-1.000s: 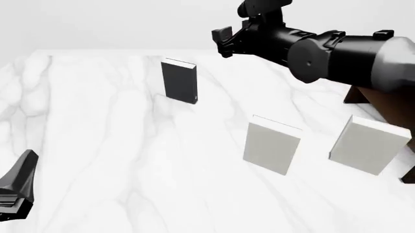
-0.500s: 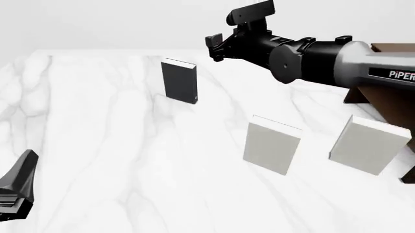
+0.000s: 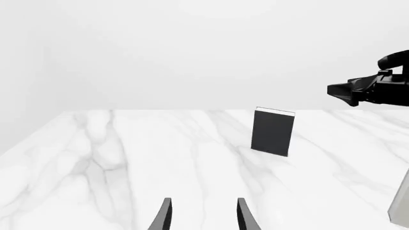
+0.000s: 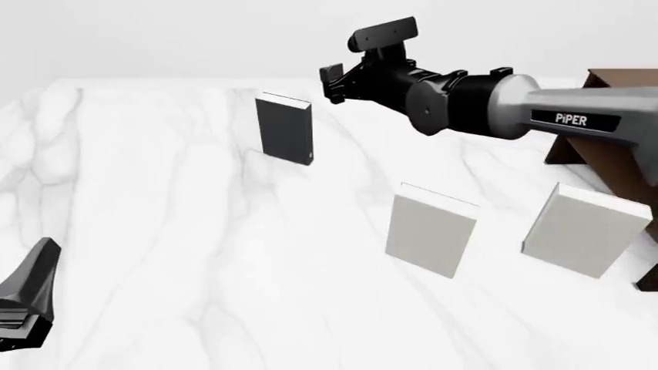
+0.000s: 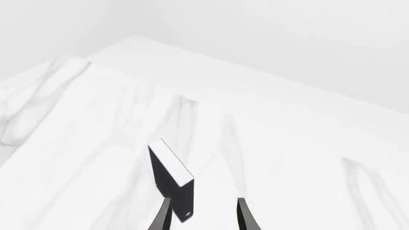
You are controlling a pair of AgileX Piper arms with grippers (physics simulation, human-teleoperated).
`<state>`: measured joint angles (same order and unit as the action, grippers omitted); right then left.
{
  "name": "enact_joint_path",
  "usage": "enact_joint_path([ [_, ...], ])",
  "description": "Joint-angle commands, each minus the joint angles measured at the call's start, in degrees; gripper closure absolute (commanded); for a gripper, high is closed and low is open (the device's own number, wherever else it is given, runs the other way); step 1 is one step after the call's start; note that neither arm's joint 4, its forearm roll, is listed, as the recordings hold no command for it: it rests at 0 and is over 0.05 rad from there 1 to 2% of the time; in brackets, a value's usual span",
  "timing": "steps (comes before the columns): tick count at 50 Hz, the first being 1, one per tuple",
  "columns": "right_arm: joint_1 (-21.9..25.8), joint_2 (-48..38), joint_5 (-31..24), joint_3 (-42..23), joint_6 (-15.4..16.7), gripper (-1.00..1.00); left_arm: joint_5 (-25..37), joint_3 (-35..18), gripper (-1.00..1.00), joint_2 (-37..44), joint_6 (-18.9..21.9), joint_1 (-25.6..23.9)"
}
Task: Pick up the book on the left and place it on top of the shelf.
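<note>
- The book (image 4: 283,129) (charcoal, with a white page edge) stands upright on the white marble table (image 4: 185,254), far left of the other books.
- The right gripper (image 4: 331,82) hovers above and just right of it, fingers apart, touching nothing.
- Two pale books (image 4: 432,230) stand nearer, beside the brown shelf (image 4: 617,146).
- The left gripper (image 3: 201,215) sits low at the near left, fingers apart.

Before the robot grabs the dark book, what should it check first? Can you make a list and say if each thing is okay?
1. Book standing upright on the table: ok.
2. Right gripper open: ok, the right wrist view shows its fingers apart.
3. Right gripper down around the book: not ok, it hangs above and beside it.
4. Left gripper out of the way: ok, low at the near edge, open.
5. Pale books clear of the path: ok, they stand nearer and to the right.
6. Shelf top free: cannot tell, mostly hidden.
</note>
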<state>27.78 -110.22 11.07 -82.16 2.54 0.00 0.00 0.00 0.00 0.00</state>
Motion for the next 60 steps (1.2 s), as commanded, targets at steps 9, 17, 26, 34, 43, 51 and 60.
enact_joint_path([
  [9,-0.5,-6.4,0.0,-5.2,-0.8,-1.00,0.0,0.0,-1.00,0.0,0.0,0.0],
  [17,-0.4,-8.9,0.2,-7.1,-1.3,-1.00,0.0,0.0,-1.00,0.0,0.0,0.0],
  [26,0.2,-11.0,0.2,-8.3,-1.8,-1.00,0.0,0.0,-1.00,0.0,0.0,0.0],
  [34,0.8,-12.1,0.2,-9.3,-2.2,-1.00,0.0,0.0,-1.00,0.0,0.0,0.0],
  [43,1.0,-13.4,0.3,-10.0,-2.5,-1.00,0.0,0.0,-1.00,0.0,0.0,0.0],
  [51,1.4,-15.1,0.2,-11.7,-2.9,-1.00,0.0,0.0,-1.00,0.0,0.0,0.0],
  [60,1.8,-16.6,0.1,-12.7,-3.2,-1.00,0.0,0.0,-1.00,0.0,0.0,0.0],
])
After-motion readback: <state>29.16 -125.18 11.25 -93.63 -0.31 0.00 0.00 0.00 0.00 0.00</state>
